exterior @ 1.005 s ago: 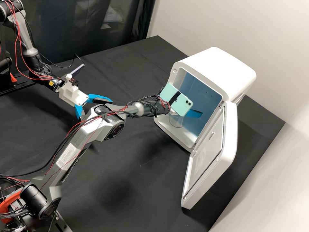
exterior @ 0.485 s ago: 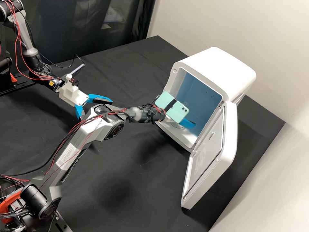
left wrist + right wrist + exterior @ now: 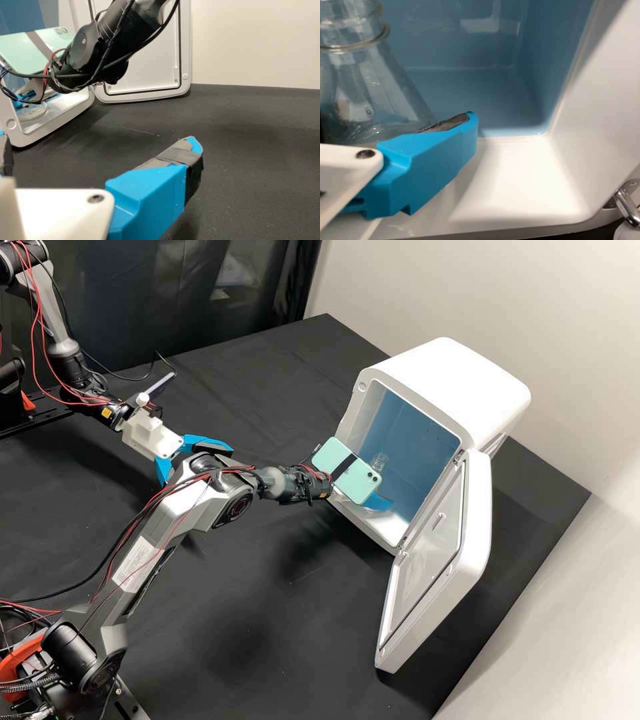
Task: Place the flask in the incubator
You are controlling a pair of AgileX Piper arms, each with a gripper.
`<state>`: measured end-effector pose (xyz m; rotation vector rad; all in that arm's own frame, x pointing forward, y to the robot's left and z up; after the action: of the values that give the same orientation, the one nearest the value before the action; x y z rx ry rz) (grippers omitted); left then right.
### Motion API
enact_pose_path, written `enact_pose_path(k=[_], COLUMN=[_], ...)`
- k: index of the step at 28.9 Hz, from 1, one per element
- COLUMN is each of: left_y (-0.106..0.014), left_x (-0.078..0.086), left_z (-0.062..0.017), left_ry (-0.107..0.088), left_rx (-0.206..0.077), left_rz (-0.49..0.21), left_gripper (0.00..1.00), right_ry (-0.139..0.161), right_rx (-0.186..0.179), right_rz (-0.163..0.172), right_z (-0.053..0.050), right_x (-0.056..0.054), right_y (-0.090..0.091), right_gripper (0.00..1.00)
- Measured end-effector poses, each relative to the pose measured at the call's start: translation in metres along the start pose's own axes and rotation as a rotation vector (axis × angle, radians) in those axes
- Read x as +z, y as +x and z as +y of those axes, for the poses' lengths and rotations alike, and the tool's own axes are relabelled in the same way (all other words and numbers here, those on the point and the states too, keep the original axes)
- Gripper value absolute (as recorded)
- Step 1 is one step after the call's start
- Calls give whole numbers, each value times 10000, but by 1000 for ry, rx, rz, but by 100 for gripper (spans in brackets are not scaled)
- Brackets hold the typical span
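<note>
The clear glass flask (image 3: 362,85) stands upright on the white floor inside the white incubator (image 3: 453,387); its neck (image 3: 380,459) pokes up behind the mint phone on the right wrist. My right gripper (image 3: 381,502) is low at the chamber's mouth, open, with one blue finger (image 3: 425,155) lying beside the flask's base. The incubator door (image 3: 437,560) hangs wide open. My left gripper (image 3: 190,457) is open with nothing in it, low over the bench far to the left, one finger (image 3: 160,187) showing above the black mat.
The right arm's forearm (image 3: 200,500) stretches across the middle of the black bench (image 3: 280,613). The open door (image 3: 150,60) and the incubator's lower rim (image 3: 55,112) lie ahead of the left gripper. Pale walls bound the bench behind and to the right.
My right gripper has drawn back and down toward the incubator's mouth, and the flask stays standing inside, let go. The left arm has not moved.
</note>
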<state>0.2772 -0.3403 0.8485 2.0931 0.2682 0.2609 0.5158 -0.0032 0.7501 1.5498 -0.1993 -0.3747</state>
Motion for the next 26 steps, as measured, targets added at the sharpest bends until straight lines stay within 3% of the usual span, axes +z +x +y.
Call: enact_pose_path(k=[7,11,18,26], left_y=[0,0,0,0], left_x=[0,0,0,0], left_z=[0,0,0,0], left_ry=[0,0,0,0], left_rx=[0,0,0,0], left_rz=[0,0,0,0], left_gripper=[100,100,100,100], right_ry=[30,14,26,7], right_rx=[-14,-14,-11,-2], right_rz=[11,26,30,43], right_z=[24,63,78,127], right_x=[27,19,22,11], right_y=[-131,-169,-167,-152], right_gripper=[100,100,100,100])
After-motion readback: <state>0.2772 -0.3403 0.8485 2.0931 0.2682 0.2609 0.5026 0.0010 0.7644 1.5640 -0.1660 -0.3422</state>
